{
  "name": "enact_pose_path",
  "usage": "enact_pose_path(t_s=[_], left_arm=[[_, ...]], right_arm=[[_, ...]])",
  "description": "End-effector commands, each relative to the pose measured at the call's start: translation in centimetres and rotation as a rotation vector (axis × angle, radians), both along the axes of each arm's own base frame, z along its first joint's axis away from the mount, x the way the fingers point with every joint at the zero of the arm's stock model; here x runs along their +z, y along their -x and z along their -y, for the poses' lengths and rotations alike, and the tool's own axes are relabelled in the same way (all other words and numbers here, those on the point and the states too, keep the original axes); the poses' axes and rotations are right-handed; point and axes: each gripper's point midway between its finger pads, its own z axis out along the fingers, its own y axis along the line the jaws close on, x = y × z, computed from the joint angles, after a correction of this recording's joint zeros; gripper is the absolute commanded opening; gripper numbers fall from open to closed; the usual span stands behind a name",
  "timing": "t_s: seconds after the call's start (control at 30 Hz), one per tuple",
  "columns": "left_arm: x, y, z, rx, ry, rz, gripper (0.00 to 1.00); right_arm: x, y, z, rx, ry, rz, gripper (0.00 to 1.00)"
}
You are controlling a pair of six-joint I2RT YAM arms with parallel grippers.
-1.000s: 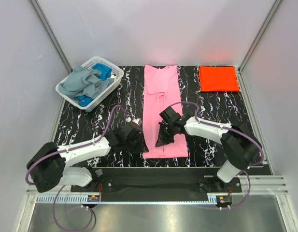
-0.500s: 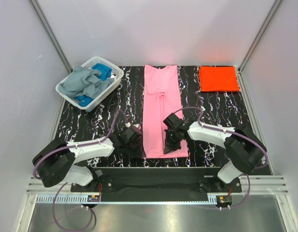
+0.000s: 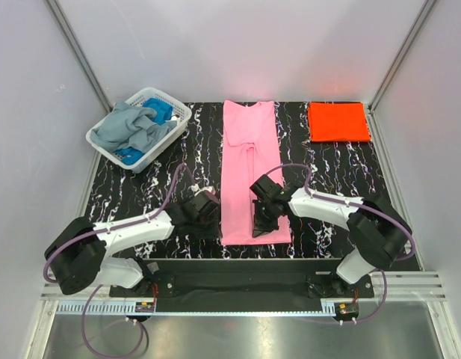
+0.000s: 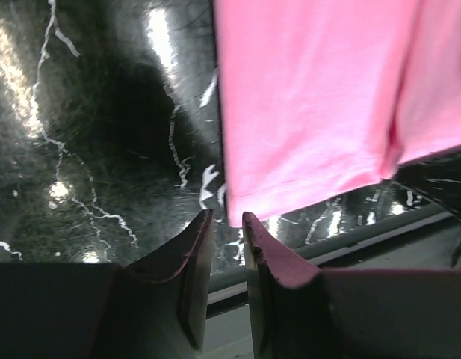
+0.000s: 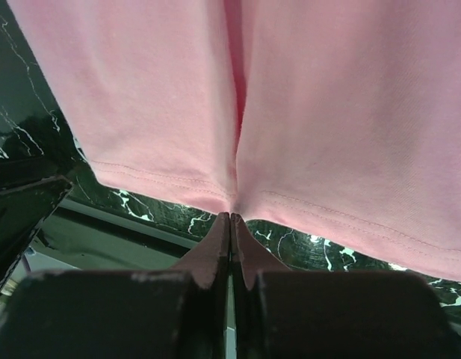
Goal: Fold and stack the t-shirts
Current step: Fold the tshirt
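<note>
A pink t-shirt (image 3: pixel 245 149) lies as a long folded strip down the middle of the table. My right gripper (image 3: pixel 261 224) sits at its near hem. In the right wrist view its jaws (image 5: pixel 231 215) are pressed together, and the hem of the pink t-shirt (image 5: pixel 327 112) puckers into their tips at the centre crease. My left gripper (image 3: pixel 208 212) rests just left of the strip. It (image 4: pixel 226 217) stands slightly open with nothing between its fingers, and the near left corner of the pink t-shirt (image 4: pixel 312 97) is just beyond the tips. An orange-red t-shirt (image 3: pixel 338 121) lies folded at the back right.
A white lattice basket (image 3: pixel 178 120) stands at the back left with a grey-blue shirt (image 3: pixel 133 127) and a blue one (image 3: pixel 161 112) crumpled inside. The black marbled table (image 3: pixel 335 172) ends at a metal rail near the arm bases.
My right gripper has slid toward the near edge, from over the shirt's lower part to its hem. The left gripper has shifted a little nearer, beside the shirt's left edge.
</note>
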Motion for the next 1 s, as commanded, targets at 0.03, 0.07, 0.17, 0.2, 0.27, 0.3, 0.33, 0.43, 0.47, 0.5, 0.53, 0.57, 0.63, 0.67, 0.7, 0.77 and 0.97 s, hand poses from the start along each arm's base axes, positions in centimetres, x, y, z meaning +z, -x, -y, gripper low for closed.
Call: enact_pose_path(t_s=[0.03,0.07,0.17,0.2,0.27,0.3,0.33,0.43,0.47,0.5,0.53,0.57,0.63,0.67,0.7,0.77,0.97], left_arm=[[1.1,-1.1,1.0,-0.005,0.030,0.046,0.28],[0.8,-1.2,1.1,-0.007,0.029,0.045,0.27],[0.2,-1.0,1.6,-0.036,0.041,0.052,0.28],[0.3,-0.7,2.1,-0.058,0.055,0.045,0.28],[0.5,-0.3,2.1,-0.076,0.035,0.041,0.28],[0.9,-0.4,2.3,-0.078,0.039,0.046,0.29],[1.1,-0.8,2.2,-0.066,0.029,0.065,0.29],[1.5,-1.0,2.1,-0.052,0.032,0.078,0.29],[1.4,-1.1,2.0,-0.046,0.028,0.079,0.29],[1.3,-1.1,1.8,-0.041,0.019,0.079,0.29],[1.1,-1.2,1.6,-0.035,0.010,0.081,0.30],[0.9,-1.4,1.3,-0.027,-0.002,0.081,0.32],[0.9,-2.0,0.8,-0.010,-0.006,0.074,0.36],[1.0,-2.2,0.8,-0.013,0.004,0.073,0.36],[1.5,-2.3,1.1,-0.024,0.023,0.071,0.38],[1.9,-2.4,1.1,-0.048,0.020,0.076,0.42],[1.7,-1.0,1.8,-0.087,0.116,0.048,0.52]], right_arm=[[-0.7,-0.4,0.1,0.007,0.031,0.039,0.03],[-1.2,-0.1,0.3,0.013,0.046,0.031,0.03],[-2.3,0.4,0.9,0.018,0.065,0.014,0.02],[-2.5,0.6,0.9,0.020,0.060,0.009,0.02],[-2.5,0.5,1.0,0.015,0.065,0.013,0.02],[-2.5,0.4,1.0,0.015,0.073,0.018,0.02],[-2.4,0.3,1.1,0.015,0.080,0.021,0.02],[-2.2,0.2,1.2,0.023,0.095,0.021,0.02],[-1.9,0.2,1.1,0.024,0.087,0.028,0.02],[-1.6,0.3,1.1,0.023,0.083,0.029,0.02],[-1.1,0.2,1.0,0.021,0.075,0.032,0.03],[-0.3,0.1,0.7,0.024,0.053,0.043,0.06],[1.5,0.3,-0.5,0.071,-0.015,0.038,0.11],[2.6,0.5,-0.8,0.083,-0.035,0.039,0.14],[3.9,0.2,-1.3,0.093,-0.064,0.055,0.17],[5.8,0.0,-1.3,0.092,-0.085,0.081,0.21],[8.6,-2.5,2.5,-0.006,-0.035,0.157,0.42]])
